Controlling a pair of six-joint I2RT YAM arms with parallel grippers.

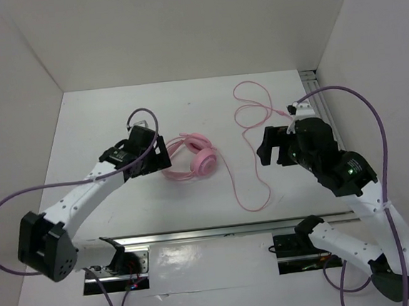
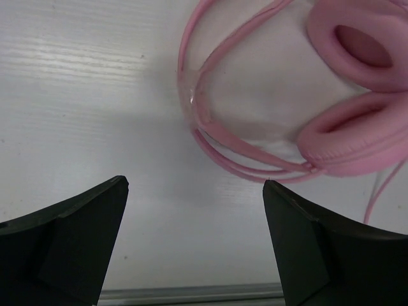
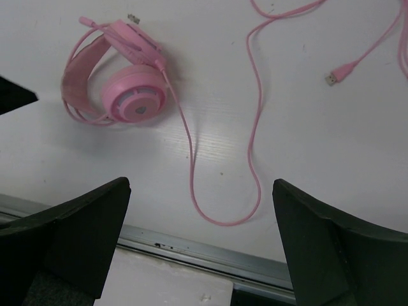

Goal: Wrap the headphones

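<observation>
1. Left arm: reaches forward and to the right from its base, with the wrist low. The left gripper [image 1: 160, 158] is just beside the headband side of the headphones [image 1: 194, 161]. Its jaws are spread wide and hold nothing.
2. Right arm: elbow raised at the right side, wrist turned to the left. The right gripper [image 1: 264, 148] also has its jaws wide apart and is empty. It is well apart from the ear cups and near the cable [image 1: 236, 189].
3. The headphones lie mid-table between the two grippers, closer to the left one. The cable runs from one cup toward the near edge, loops back, then goes in loose curves toward the far right.
4. Left wrist view only: close-up of the thin double headband [image 2: 191, 95] and both padded cushions [image 2: 360, 44]. The fingertips are clear of the band.
5. Right wrist view only: the outer face of one cup, with a pale ring, and the USB plug [image 3: 331, 78] lying flat at the cable's free end.
6. Surface and room: a white table [image 1: 115, 118] with faint grain, white walls [image 1: 179, 26] on three sides, and a metal rail [image 1: 218, 230] along the near edge. Purple arm cables [image 1: 384, 137] arc beside each arm.
</observation>
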